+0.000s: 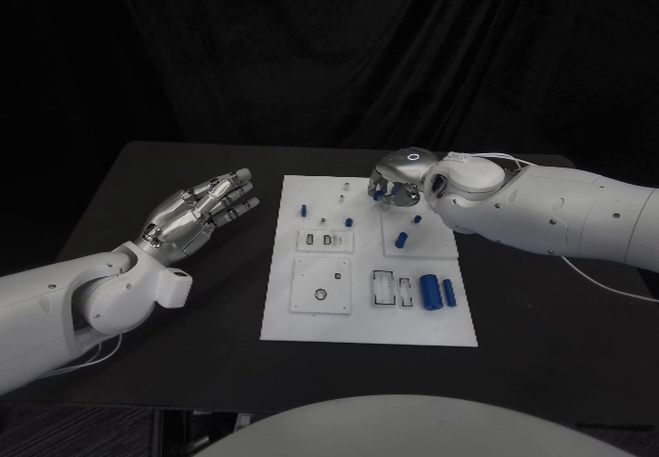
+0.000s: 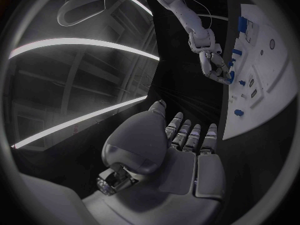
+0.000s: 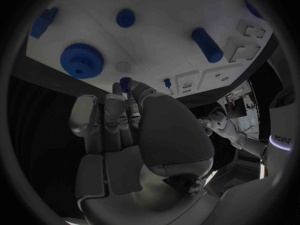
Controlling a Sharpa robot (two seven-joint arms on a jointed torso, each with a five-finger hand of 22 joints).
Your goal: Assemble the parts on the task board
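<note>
The white task board lies in the middle of the table. My right hand hovers over its far edge with fingers curled down. It pinches a small blue gear between thumb and fingertip, just above the board. On the board near it sit a large blue gear, a round blue peg and a blue cylinder. Two blue cylinders lie side by side at the board's near right. My left hand floats left of the board, palm facing sideways, fingers spread, holding nothing.
Small blue pieces stand on the right middle plate, and another small blue piece stands nearer the board's centre. White recessed blocks occupy the board's near half. Black table surrounds the board on both sides.
</note>
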